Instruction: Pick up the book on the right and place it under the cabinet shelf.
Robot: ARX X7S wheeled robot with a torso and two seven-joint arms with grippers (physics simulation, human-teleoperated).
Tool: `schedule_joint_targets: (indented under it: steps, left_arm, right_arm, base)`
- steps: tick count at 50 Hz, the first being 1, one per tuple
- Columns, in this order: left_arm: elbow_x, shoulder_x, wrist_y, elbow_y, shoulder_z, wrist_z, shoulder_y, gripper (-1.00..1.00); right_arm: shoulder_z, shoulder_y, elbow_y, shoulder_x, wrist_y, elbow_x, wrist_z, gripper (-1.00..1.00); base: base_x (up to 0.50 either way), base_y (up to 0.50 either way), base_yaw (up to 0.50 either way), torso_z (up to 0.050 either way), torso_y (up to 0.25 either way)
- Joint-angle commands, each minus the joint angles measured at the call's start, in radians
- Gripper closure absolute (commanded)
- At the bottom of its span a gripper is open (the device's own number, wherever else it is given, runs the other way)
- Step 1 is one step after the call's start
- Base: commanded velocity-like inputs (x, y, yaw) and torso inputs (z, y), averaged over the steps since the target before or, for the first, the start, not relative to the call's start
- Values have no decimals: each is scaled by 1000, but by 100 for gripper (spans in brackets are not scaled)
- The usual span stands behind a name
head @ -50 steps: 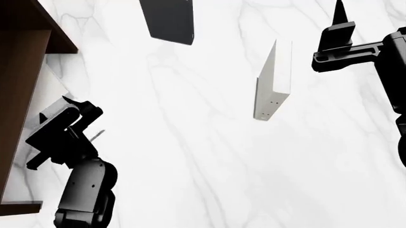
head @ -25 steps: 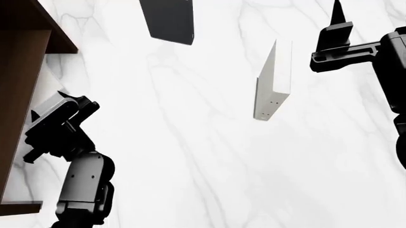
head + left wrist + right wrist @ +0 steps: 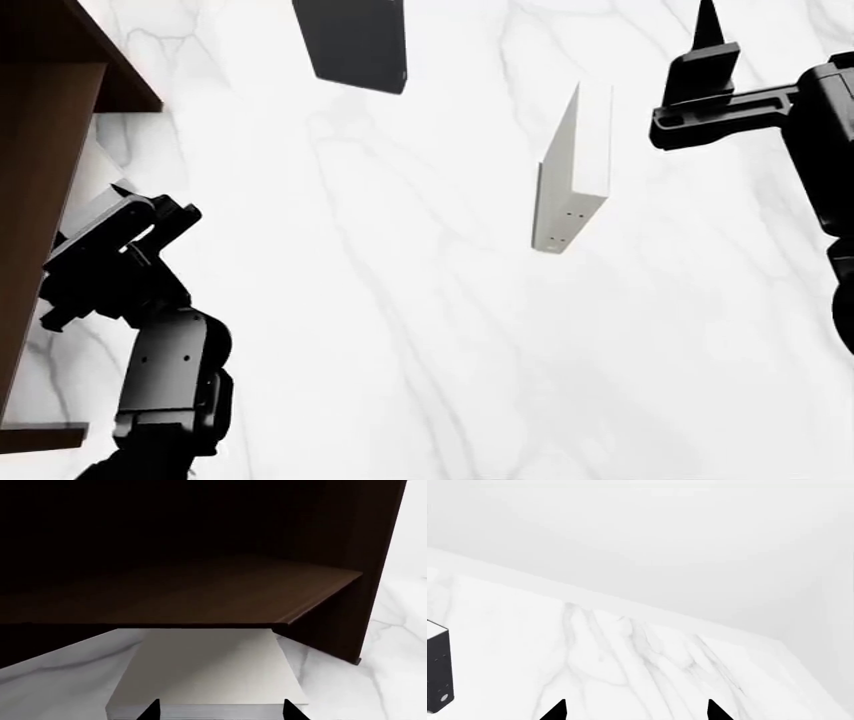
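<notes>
1. In the left wrist view the book (image 3: pixel 208 672) lies flat, my left tool (image 3: pixel 220 711) open at its near edge, so it can slide in low.
2. The book's far end already sits under the cabinet shelf (image 3: pixel 200 592), on the bench (image 3: pixel 393 680), at the middle bottom of that frame.
3. In the head view, my left tool (image 3: pixel 94 262) sits at the cabinet's edge, left of frame.
4. My right tool (image 3: pixel 635 711), its tips spread apart and empty, waits over bare bench.
5. A pale book (image 3: pixel 577 175) stands upright mid-frame, a dark book (image 3: pixel 354 42) above it, both left alone.
</notes>
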Motion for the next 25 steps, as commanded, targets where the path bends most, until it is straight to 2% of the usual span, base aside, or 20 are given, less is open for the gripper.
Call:
schedule_joint_targets:
  steps: [1,9,21,25]
  left_arm:
    - [-323,-45,-63,-298,-256,167,11,-100]
    - [-307,5,-104,-299,-286,317,26,-100]
    - [-229,50,-147,-300,-401,408,39,-100]
    - [-254,59,-193,-300,-481,521,39,-100]
  right_arm:
    - [0,5,-6,1,1,1,1,-100]
    - [1,-8,-10,2,-9,-3,0,-100]
    - [2,0,-9,-2,-7,-1,1,-100]
    - [-1,14,-8,-8,3,2,0,-100]
  base:
    - [0,0,0,-12,-11]
    - [0,0,0,-5,-13]
    - [0,0,0,-6,-15]
    - [6,1,1,-6,-15]
